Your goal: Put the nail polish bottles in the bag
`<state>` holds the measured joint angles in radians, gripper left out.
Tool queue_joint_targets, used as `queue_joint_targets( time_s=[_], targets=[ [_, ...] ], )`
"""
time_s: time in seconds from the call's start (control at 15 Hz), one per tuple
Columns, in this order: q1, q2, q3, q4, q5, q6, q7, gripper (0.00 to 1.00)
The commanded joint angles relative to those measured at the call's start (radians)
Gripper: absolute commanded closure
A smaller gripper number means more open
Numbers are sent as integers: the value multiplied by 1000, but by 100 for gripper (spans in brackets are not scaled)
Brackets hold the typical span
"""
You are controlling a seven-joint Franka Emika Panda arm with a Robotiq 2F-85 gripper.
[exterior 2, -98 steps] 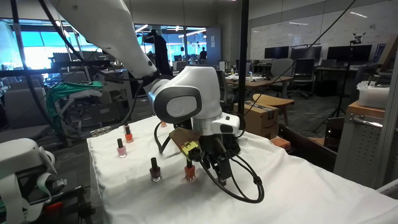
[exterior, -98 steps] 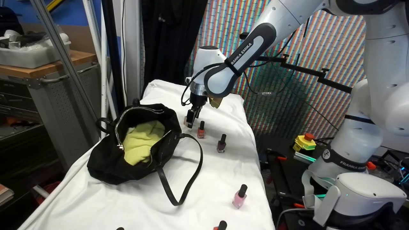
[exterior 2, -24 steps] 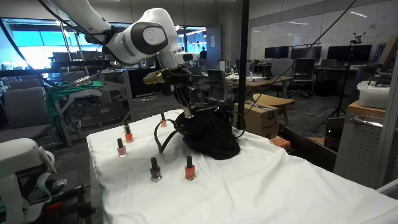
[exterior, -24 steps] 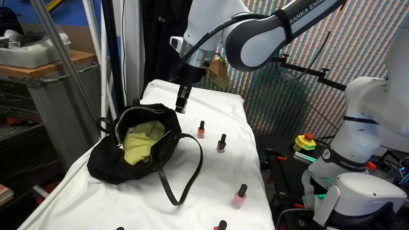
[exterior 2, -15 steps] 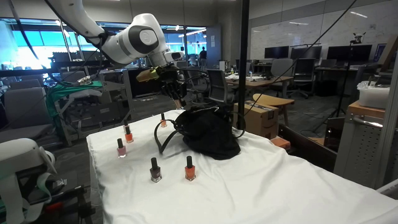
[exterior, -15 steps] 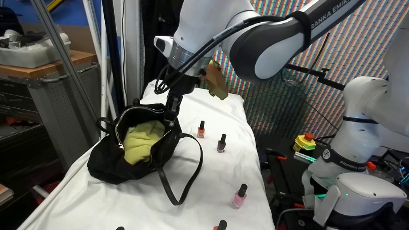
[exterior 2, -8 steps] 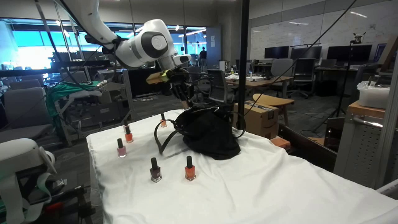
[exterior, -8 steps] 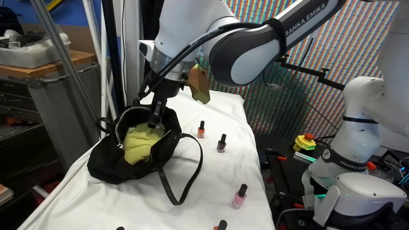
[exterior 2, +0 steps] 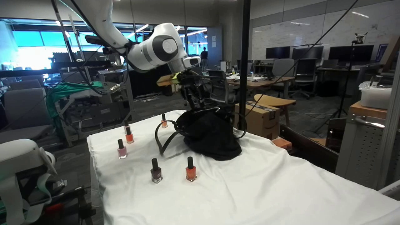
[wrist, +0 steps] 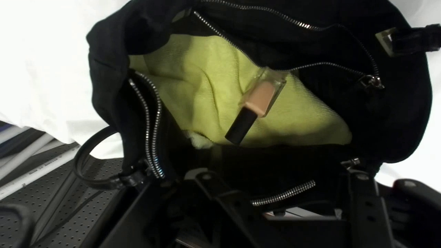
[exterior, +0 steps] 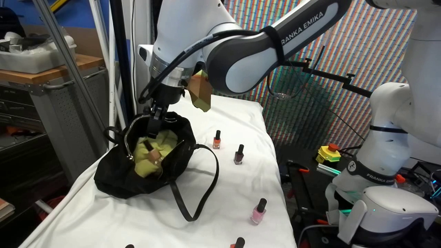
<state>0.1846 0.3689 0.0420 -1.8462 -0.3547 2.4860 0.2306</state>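
Note:
The black bag (exterior: 115, 177) stands with its mouth open on a white cloth, a yellow-green lining showing. Inside, a peach nail polish bottle (wrist: 262, 96) lies tilted on that lining, loose. Over the bag's mouth hangs my gripper (wrist: 282, 175), its fingers spread apart with nothing between them. On the cloth stand several upright bottles: a red-orange one (exterior 2: 191, 172), a dark one (exterior 2: 156, 174), a pink one (exterior 2: 122, 151), an orange one (exterior 2: 129, 137) with another bottle (exterior 2: 126, 128) partly behind it, and an orange one (exterior 2: 164, 123) near the bag's strap.
A long strap (exterior: 206, 196) loops from the bag onto the cloth. White and black poles (exterior: 112, 69) rise behind the bag. Beyond the table edge sits a white headset (exterior: 396, 206). A cardboard box (exterior 2: 262, 120) is on the floor.
My gripper lifted the peach bottle from the cloth, carried it over the bag and has opened. The bottle has dropped from between the fingers onto the yellow-green lining.

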Motion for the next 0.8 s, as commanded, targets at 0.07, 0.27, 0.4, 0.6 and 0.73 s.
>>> queue_joint_targets(
  time_s=[0.07,0.27,0.4,0.6,0.73],
  targets=[
    [4,-12,-22,2,7,11,-10,0],
    [7,-61,-20,-53,11,10,-2,0],
    [0,-109,-11,-109,29,9,-10,0],
    [-9,-204,-6,-223,48,23,0,0],
    [-1,-288,-1,-311,41,19,42,0]
  ],
)
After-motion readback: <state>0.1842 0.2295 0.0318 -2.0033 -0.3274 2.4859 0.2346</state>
